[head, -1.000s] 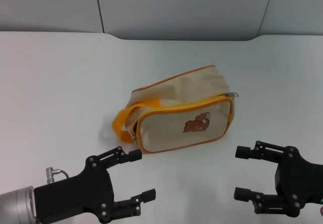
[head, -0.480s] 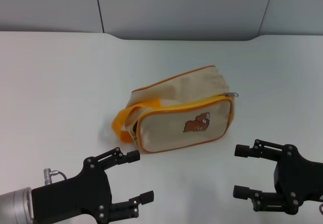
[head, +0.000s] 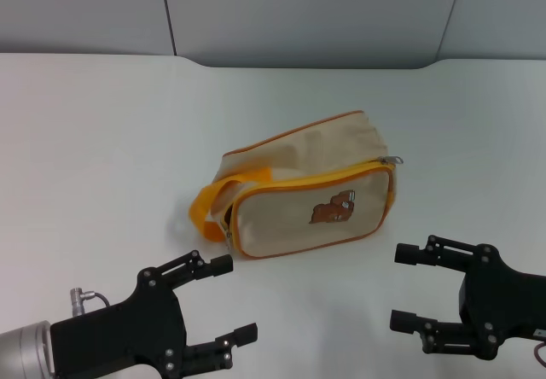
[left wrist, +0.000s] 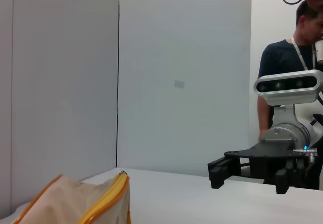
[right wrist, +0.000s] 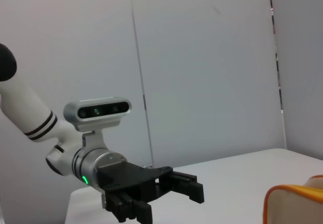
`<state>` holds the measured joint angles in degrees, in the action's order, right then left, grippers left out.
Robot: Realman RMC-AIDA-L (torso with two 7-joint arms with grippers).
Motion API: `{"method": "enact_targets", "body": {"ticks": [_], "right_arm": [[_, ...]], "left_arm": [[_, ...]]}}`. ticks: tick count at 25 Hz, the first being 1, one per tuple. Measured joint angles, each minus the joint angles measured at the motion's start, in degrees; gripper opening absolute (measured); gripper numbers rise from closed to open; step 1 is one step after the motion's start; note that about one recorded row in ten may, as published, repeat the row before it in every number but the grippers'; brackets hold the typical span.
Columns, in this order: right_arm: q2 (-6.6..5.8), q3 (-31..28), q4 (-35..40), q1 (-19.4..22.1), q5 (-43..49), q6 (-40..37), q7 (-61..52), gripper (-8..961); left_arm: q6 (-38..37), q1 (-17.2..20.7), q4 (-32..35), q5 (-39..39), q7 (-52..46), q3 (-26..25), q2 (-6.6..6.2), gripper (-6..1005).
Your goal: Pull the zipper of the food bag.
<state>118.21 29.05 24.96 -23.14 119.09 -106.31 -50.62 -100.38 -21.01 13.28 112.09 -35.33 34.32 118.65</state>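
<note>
The zipper pull (head: pixel 393 160) sits at the bag's (head: pixel 303 191) right end, nearer the right gripper (head: pixel 408 286) — both grippers spread, left gripper (head: pixel 229 300) near the handle end.

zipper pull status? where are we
The food bag lies on its side on the table. Its zipper pull sits at the bag's right end, and the zipper line looks shut along the top. Both tools, left and right, are open, near the table's front edge, apart from the bag and holding nothing. That fits either a zip yet to be pulled or one pulled shut.
</note>
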Motion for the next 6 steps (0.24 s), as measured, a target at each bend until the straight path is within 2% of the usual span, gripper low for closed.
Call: {"method": "enact_targets", "body": {"ticks": [6], "right_arm": [[0.09, -0.17, 0.00, 0.20, -0.12, 0.06, 0.18, 781]], "left_arm": [[0.00, 0.24, -0.16, -0.04, 0.75, -0.10, 0.08, 812]]}}
